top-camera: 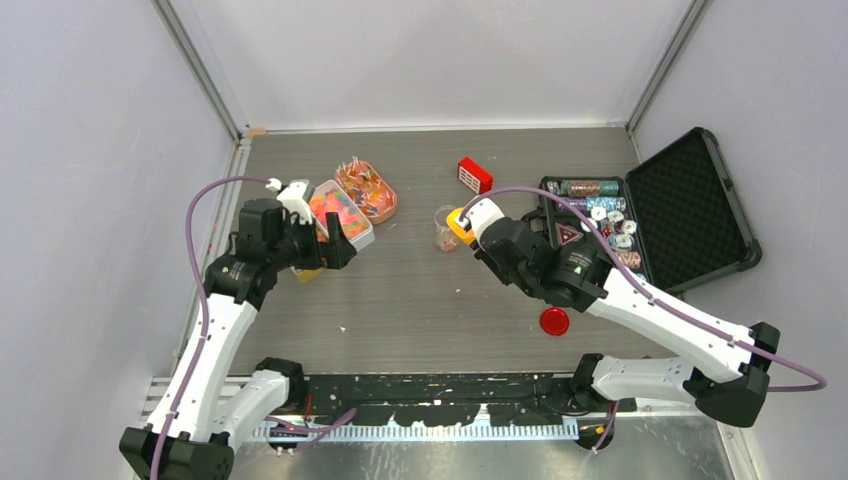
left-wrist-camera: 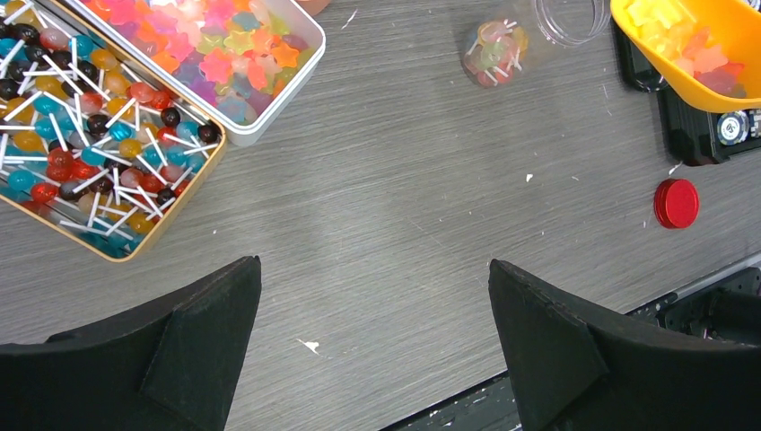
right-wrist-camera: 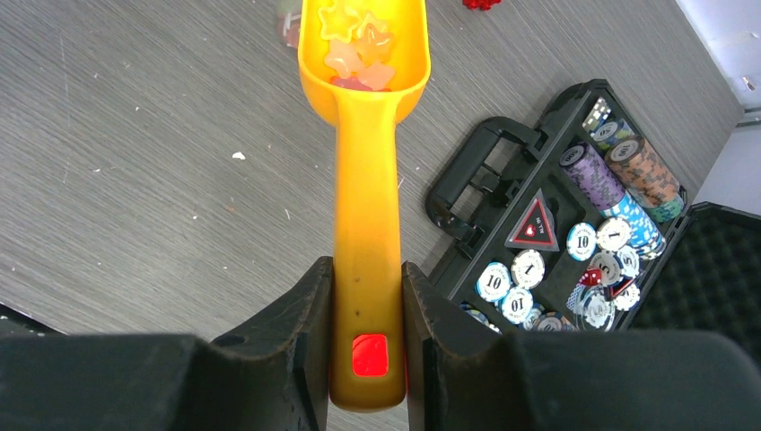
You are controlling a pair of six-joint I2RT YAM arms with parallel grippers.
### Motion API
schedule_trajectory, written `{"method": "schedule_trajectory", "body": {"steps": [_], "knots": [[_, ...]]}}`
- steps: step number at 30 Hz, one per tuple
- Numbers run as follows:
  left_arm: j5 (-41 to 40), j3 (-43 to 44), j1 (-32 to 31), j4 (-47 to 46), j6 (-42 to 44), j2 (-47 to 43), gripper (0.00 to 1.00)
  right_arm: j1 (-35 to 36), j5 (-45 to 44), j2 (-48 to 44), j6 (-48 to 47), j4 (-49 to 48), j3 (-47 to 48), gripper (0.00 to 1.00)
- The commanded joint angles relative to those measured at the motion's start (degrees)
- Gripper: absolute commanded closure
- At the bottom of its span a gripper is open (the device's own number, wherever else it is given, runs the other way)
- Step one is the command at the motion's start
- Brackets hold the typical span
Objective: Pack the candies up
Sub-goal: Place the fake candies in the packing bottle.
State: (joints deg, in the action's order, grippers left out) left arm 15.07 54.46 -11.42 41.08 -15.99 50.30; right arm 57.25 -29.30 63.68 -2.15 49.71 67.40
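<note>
The candies show as bright star gummies in a white tin (top-camera: 340, 210) (left-wrist-camera: 224, 54) and as lollipops in an orange tin (top-camera: 367, 190) (left-wrist-camera: 81, 135). My right gripper (top-camera: 478, 232) (right-wrist-camera: 368, 269) is shut on the handle of the yellow scoop (right-wrist-camera: 368, 197). The scoop's bowl (top-camera: 458, 222) (left-wrist-camera: 691, 49) holds several star gummies (right-wrist-camera: 359, 45) and hangs right beside the rim of a clear jar (top-camera: 445, 230). The jar has a few candies in its bottom (left-wrist-camera: 492, 52). My left gripper (top-camera: 335, 247) (left-wrist-camera: 375, 265) is open and empty, just in front of the white tin.
An open black case of poker chips (top-camera: 640, 215) (right-wrist-camera: 574, 224) lies to the right, under my right arm. A red round lid (top-camera: 553, 321) (left-wrist-camera: 676, 203) lies on the table near the front. A small red striped box (top-camera: 474, 175) stands behind the jar.
</note>
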Motion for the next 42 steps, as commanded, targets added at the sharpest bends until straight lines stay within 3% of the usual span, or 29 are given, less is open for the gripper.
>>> {"method": "schedule_trajectory", "body": {"steps": [1, 18, 42], "knots": [[1.0, -0.2, -0.2, -0.7, 0.7, -0.9, 0.00, -0.1, 0.0, 1.3, 0.7, 0.9, 5.0, 1.00], [1.0, -0.3, -0.2, -0.8, 0.8, -0.8, 0.00, -0.1, -0.1, 9.2, 3.5, 10.0, 13.0, 1.00], [0.7, -0.3, -0.2, -0.7, 0.7, -0.9, 0.00, 0.0, 0.4, 15.7, 2.5, 15.2, 19.9, 1.00]]}}
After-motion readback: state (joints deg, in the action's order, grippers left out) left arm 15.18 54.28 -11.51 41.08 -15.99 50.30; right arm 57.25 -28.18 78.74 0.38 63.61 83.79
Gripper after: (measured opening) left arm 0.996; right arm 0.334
